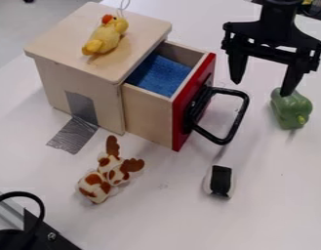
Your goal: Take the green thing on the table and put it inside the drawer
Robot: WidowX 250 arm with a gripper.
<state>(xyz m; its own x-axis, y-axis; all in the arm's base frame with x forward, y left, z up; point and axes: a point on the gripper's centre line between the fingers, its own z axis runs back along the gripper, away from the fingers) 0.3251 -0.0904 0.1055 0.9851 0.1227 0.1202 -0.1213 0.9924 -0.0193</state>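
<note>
At the lower left edge of the frame lay a curved black part [39, 210], and above it, left of centre, was the spotted toy [94, 187] with brown antlers. A small black-and-white thing [221, 181] sat right of centre in the lower half. Beyond that, the black handle [229, 91] stuck out from the red front of the drawer [179, 122], which stood pulled out of the wooden box [53, 85] near the middle, a blue cloth [159, 75] showing inside. Grey tape [74, 136] ran down the box's side onto the table [280, 195]. The green pepper [294, 111] was on the table toward the right edge, beside the handle but apart from it. Over it, at the upper right, hung the gripper [262, 87], its jaws wide apart with nothing between them; the right-hand tip in the frame overlapped the pepper's top, and whether they touched I could not tell. Farther off, at the upper left, a yellow duck [105, 39] lay on the box. The step in hand looked to be the grasp. The next move called for shifting the gripper rightward in the frame so its jaws straddled the pepper, then lowering and closing; the lift and carry to the open drawer would follow, clear of the handle.
</note>
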